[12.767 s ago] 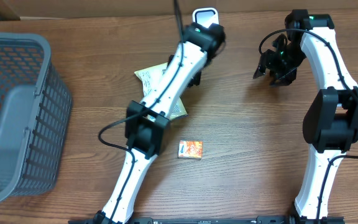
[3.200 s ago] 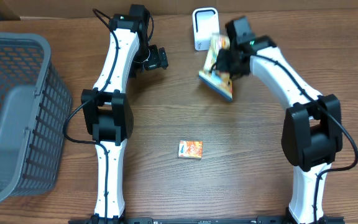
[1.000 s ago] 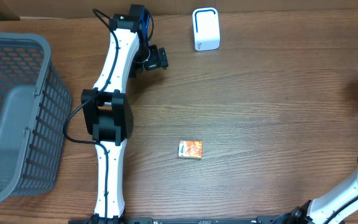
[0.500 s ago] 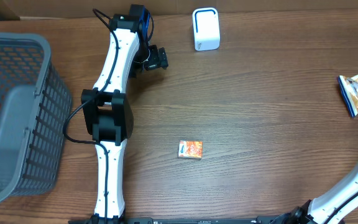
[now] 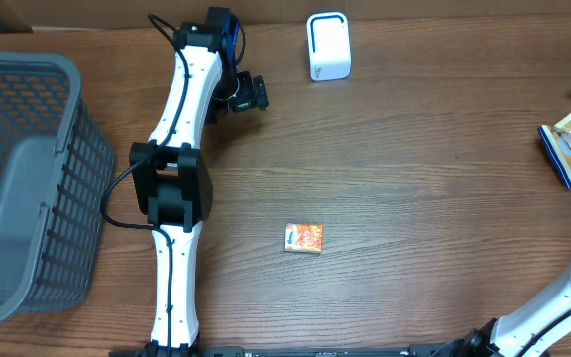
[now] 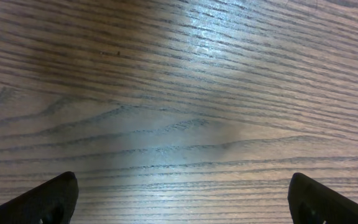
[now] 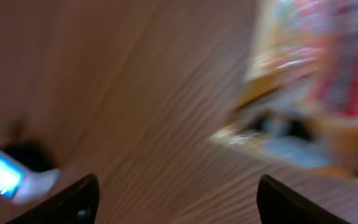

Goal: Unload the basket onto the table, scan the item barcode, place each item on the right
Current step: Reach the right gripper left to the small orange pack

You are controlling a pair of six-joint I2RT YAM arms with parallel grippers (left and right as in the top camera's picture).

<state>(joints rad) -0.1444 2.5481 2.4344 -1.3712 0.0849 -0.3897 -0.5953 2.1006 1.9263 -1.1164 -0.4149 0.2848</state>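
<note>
Snack packet [image 5: 567, 149] lies flat at the far right edge of the desk [image 5: 414, 198], partly cut off by the frame. Its print is colourful but unreadable, and blurred in the right wrist view. Right gripper [image 7: 182, 199]: jaws wide apart, holding nothing, apparently close beside the packet. Left gripper [image 6: 185, 199]: jaws spread wide over bare wood near the back edge. White barcode scanner [image 5: 328, 46] stands at back centre. Small orange box [image 5: 304, 238] sits mid-desk with open room all round. Grey basket [image 5: 28, 178] occupies the left edge.

Wood table [image 5: 414, 198], basket [image 5: 75, 169], scanner [image 5: 327, 45], small box [image 5: 304, 238], packet [image 5: 566, 151]
</note>
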